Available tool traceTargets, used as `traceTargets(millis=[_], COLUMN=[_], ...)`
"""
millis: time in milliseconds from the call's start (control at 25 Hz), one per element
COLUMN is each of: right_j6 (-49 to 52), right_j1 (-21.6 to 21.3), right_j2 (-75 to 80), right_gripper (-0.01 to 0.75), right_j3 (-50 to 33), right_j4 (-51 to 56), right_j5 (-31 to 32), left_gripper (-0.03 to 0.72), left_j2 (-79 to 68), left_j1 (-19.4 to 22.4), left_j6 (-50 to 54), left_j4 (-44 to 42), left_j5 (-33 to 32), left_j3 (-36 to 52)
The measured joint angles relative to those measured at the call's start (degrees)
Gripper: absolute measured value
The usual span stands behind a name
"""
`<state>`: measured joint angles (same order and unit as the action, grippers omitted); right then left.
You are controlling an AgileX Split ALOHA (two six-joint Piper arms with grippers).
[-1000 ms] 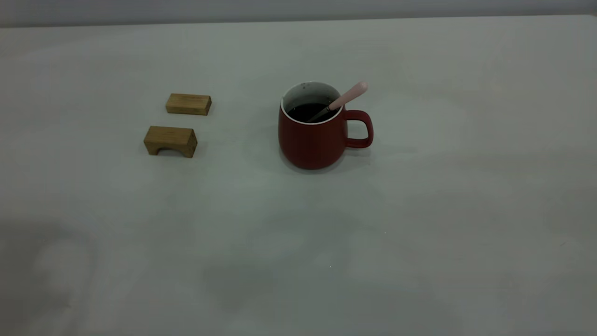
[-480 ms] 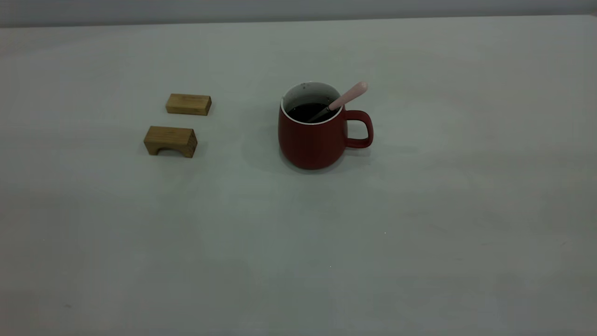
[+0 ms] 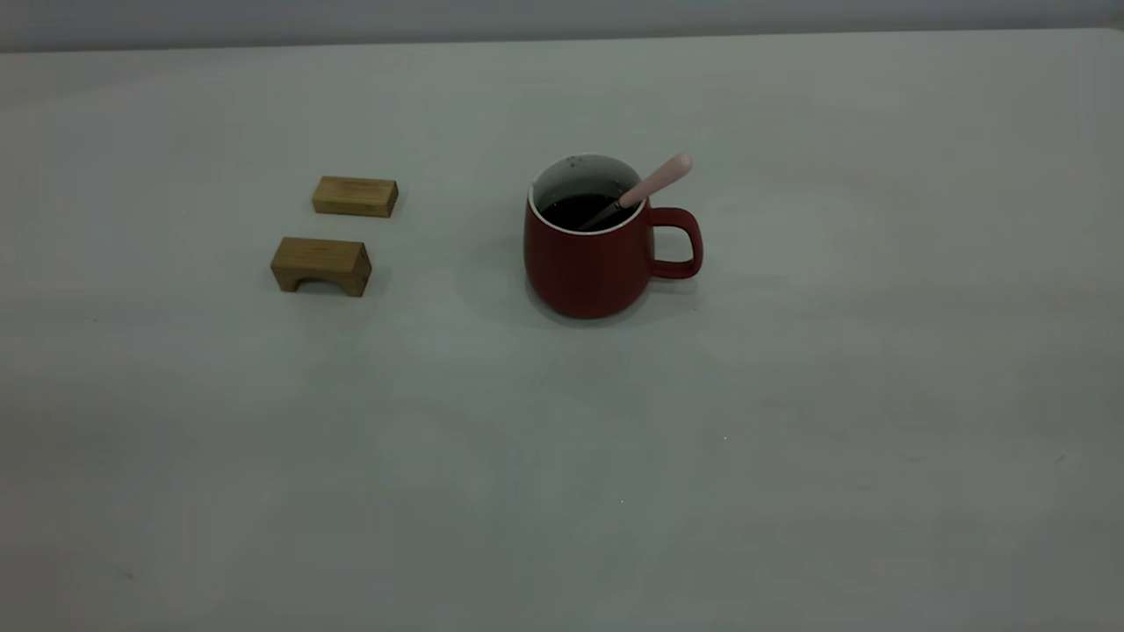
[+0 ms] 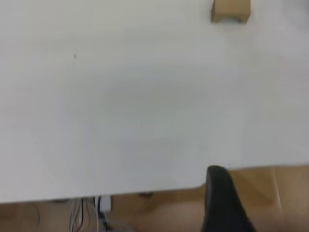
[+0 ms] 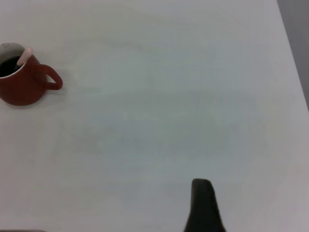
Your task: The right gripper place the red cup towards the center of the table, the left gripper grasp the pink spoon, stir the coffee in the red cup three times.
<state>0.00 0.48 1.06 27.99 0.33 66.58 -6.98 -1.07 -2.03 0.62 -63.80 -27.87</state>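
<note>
The red cup [image 3: 590, 254] stands upright near the middle of the table [image 3: 790, 395], its handle toward the right side. Dark coffee [image 3: 575, 209] fills it. The pink spoon [image 3: 654, 183] leans in the cup, bowl sunk in the coffee, handle resting on the rim above the cup's handle. In the right wrist view the cup [image 5: 21, 87] and spoon [image 5: 25, 56] are far from my right gripper [image 5: 203, 205], of which only a dark tip shows. My left gripper [image 4: 219, 195] hangs over the table's near edge, far from the cup. Neither gripper appears in the exterior view.
Two tan wooden blocks lie left of the cup: a flat one [image 3: 355, 195] behind and an arched one [image 3: 320, 264] in front, also seen as the arched block [image 4: 231, 10]. Below the table edge, the floor and some cables [image 4: 99, 208] show.
A shadow on the table's near left has faded away. The cup, the spoon and the blocks have not moved.
</note>
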Motion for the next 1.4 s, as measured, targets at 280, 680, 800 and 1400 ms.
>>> traceTargets(millis=[280, 680, 800, 1400], right_j6=[0.00, 0.00, 0.00, 0.00], right_j1=[0.00, 0.00, 0.00, 0.25], right_j2=[0.00, 0.00, 0.00, 0.00], right_gripper=[0.591, 0.591, 0.591, 0.591], right_j3=[0.00, 0.00, 0.00, 0.00], right_j4=[0.00, 0.00, 0.00, 0.00], right_j5=[0.00, 0.00, 0.00, 0.00], left_gripper=[0.492, 0.492, 0.492, 0.492], left_j2=[6.73, 8.03, 8.03, 8.03], left_j1=[0.00, 0.00, 0.00, 0.00], left_j6=[2.49, 2.67, 2.67, 2.67], left_j4=[-2.01, -2.38, -2.38, -2.38], left_j5=[-0.43, -0.77, -0.77, -0.79], left_j3=[0.00, 0.00, 0.00, 0.00])
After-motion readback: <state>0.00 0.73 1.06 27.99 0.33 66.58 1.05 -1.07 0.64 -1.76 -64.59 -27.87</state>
